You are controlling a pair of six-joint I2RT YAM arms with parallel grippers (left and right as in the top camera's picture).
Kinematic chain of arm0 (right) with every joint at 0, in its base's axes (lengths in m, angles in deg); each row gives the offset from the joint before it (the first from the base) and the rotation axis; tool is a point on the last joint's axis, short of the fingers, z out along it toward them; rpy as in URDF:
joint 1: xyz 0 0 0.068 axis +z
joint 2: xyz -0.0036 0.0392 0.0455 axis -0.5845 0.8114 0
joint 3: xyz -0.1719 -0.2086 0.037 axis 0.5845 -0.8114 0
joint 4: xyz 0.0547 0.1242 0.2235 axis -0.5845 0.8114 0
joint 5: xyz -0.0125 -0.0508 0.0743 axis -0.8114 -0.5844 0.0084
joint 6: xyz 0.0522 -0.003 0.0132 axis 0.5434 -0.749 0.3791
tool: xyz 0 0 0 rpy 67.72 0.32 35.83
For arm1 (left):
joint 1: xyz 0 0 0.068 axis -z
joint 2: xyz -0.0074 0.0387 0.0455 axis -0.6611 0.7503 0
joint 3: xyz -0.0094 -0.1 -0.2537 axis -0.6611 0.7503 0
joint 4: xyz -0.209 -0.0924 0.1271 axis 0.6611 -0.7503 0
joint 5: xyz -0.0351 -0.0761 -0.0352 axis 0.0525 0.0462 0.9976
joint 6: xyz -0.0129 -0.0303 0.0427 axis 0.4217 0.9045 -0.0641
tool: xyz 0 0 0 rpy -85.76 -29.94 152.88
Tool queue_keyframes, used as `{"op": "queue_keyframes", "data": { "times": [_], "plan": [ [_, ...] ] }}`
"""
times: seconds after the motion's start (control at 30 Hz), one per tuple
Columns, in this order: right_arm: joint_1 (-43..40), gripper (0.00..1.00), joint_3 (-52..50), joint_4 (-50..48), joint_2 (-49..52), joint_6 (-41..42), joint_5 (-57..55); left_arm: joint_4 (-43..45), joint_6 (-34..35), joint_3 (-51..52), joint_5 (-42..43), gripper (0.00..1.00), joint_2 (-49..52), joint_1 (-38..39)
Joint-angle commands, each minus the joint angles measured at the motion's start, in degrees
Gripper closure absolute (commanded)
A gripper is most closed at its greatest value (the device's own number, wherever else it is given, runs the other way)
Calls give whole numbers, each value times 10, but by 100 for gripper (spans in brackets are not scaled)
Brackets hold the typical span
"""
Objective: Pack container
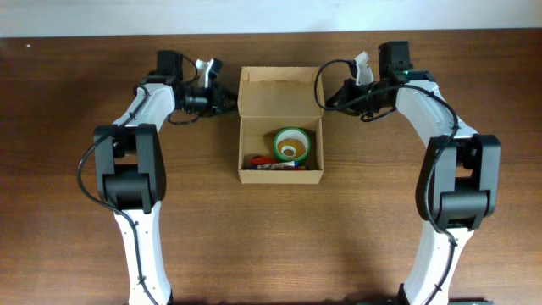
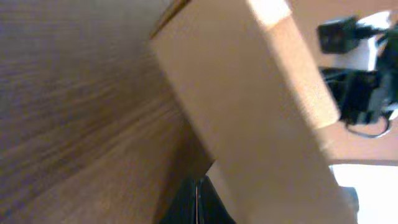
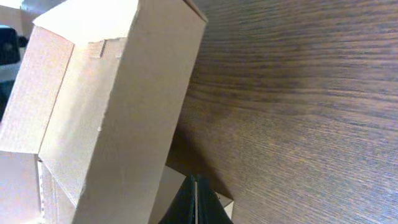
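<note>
Container (image 1: 280,176), tan cardboard, flap lid (image 1: 280,95) open, green roll (image 1: 278,144) inside

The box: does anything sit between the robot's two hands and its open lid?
Nothing visible does. The left hand and right hand are close beside the side edges of the lid; the tape roll and pens lie inside the box.

— Where does my overhead sit?
— High above, facing straight down on the bench (image 1: 271,246), far enough that I get the left arm (image 1: 135,161), the right arm (image 1: 453,169) and the container (image 1: 279,100) between them.
— And my wrist views?
— Each hugs one side wall of the container, very near. The left one is blurred and faces across to the right arm. All three share the container.
</note>
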Motion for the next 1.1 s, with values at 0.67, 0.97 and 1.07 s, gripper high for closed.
{"op": "queue_keyframes", "data": {
  "times": [0.67, 0.97, 1.07],
  "plan": [
    [3, 96, 81, -55, 61, 20, 195, 49, 66, -70, 76, 99, 5, 23],
    [28, 96, 322, 243, 61, -138, 0, -52, 14, -176, 94, 99, 4, 17],
    [50, 96, 322, 277, 57, -148, -60, -214, -114, -176, 36, 99, -3, 18]
  ]
}}
